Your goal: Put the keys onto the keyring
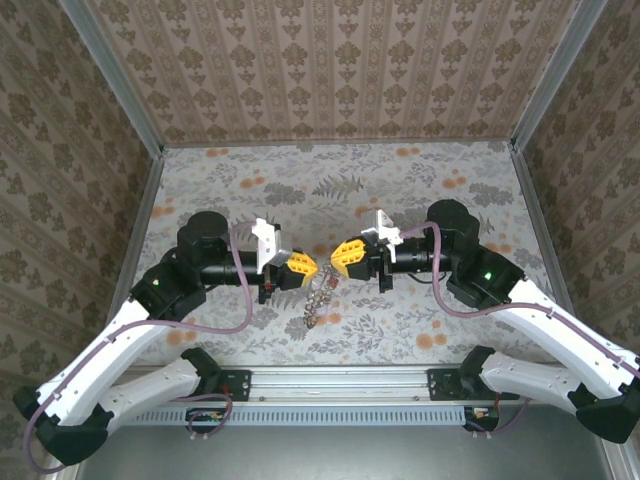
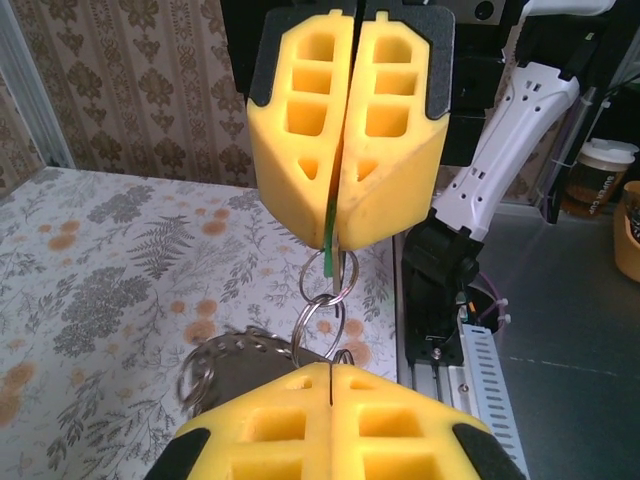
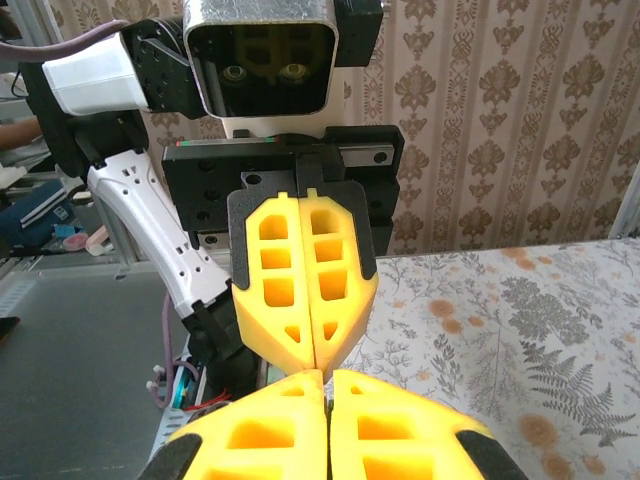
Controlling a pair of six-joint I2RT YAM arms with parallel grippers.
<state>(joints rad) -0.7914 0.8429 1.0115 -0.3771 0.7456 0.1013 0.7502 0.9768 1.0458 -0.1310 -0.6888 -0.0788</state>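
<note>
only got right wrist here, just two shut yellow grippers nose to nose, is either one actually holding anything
observer: yes, the left wrist view shows the right gripper pinching a green key tag edge-on, with a small ring hanging under it
operator: and the other one
observer: a lower ring, linked through that small one, runs down into the shut tips of the left gripper, so it looks held there

Both arms angled inward, left hand [image 1: 312, 268] and right hand [image 1: 335, 258] closed, tips facing
</note>
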